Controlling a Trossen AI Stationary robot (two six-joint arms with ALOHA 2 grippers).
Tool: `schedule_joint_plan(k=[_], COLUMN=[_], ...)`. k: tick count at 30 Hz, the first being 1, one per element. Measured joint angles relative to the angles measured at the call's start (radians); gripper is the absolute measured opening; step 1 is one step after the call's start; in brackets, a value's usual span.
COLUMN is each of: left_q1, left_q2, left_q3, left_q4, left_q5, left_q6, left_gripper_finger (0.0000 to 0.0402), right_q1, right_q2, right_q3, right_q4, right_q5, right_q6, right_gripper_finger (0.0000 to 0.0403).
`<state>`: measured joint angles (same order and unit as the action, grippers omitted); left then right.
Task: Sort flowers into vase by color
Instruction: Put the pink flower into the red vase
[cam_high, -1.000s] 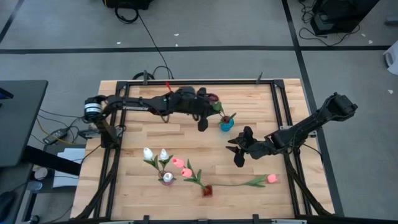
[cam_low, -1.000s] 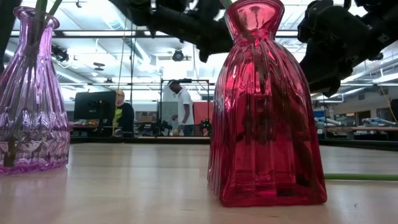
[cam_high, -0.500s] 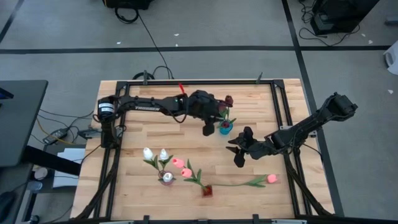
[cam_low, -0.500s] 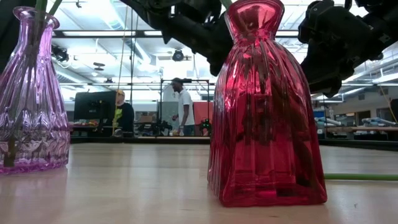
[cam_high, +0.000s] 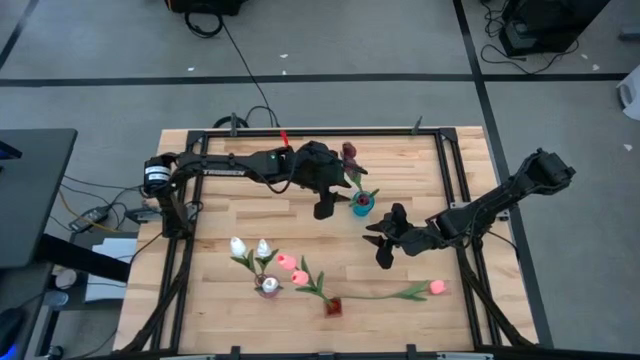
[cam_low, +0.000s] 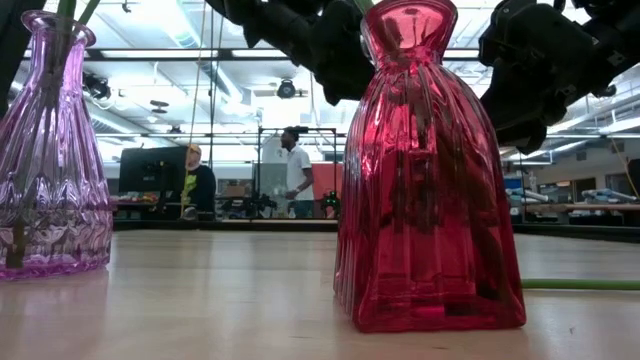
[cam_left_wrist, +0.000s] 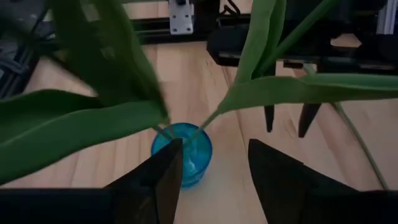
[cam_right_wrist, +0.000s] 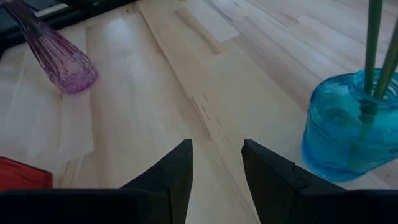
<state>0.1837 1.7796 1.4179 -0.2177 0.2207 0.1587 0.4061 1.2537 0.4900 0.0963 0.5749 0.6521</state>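
Note:
A small blue vase (cam_high: 362, 203) (cam_left_wrist: 182, 154) stands mid-table and holds dark maroon flowers (cam_high: 350, 153); their stems and green leaves (cam_left_wrist: 298, 87) stick up from its mouth. My left gripper (cam_high: 325, 207) (cam_left_wrist: 214, 171) hangs open just left of the vase, above it, with nothing between its fingers. My right gripper (cam_high: 385, 243) (cam_right_wrist: 216, 165) waits open near the vase's right. White flowers (cam_high: 250, 246) stand in the purple vase (cam_high: 268, 287). Pink flowers (cam_high: 293, 269) stand in the red vase (cam_high: 333, 306). One pink flower (cam_high: 436, 287) lies flat on the table.
The purple vase (cam_low: 55, 150) and red vase (cam_low: 430, 170) stand near the table's front edge. The lying flower's stem (cam_low: 580, 285) runs along the table to the red vase's right. A black frame (cam_high: 450, 180) borders the table. People stand in the room behind.
My left gripper went toward the table's right edge over the blue vase, then drew back a little to the left. It has opened and let go of a maroon flower, which now stands in the blue vase.

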Motion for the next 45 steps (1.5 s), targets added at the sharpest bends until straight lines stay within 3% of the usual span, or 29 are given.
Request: schedule_joint_plan(k=[14, 20, 26, 38, 45], left_q1=[-0.014, -0.044, -0.103, -0.123, -0.192], left_q2=[-0.072, -0.21, -0.386, -0.657, -0.785], left_q3=[-0.025, -0.17, -0.332, -0.581, -0.678], left_q4=[-0.047, 0.021, 0.089, 0.181, 0.233], left_q5=[-0.02, -0.094, -0.195, -0.292, -0.367], left_q6=[0.047, 0.04, 0.036, -0.083, -0.122], left_gripper_finger=[0.0188, 0.0187, 0.0187, 0.0187, 0.0187], right_q1=[0.006, 0.016, 0.004, -0.002, 0.075], right_q2=[0.0, 0.0, 0.0, 0.004, 0.112], right_q3=[0.0, 0.0, 0.0, 0.002, 0.152], right_q4=[0.004, 0.005, 0.005, -0.007, -0.153], right_q5=[0.0, -0.026, -0.192, -0.253, -0.345], right_q6=[-0.001, -0.016, -0.021, -0.032, -0.009], right_gripper_finger=[0.0152, 0.0152, 0.0152, 0.0151, 0.0151])
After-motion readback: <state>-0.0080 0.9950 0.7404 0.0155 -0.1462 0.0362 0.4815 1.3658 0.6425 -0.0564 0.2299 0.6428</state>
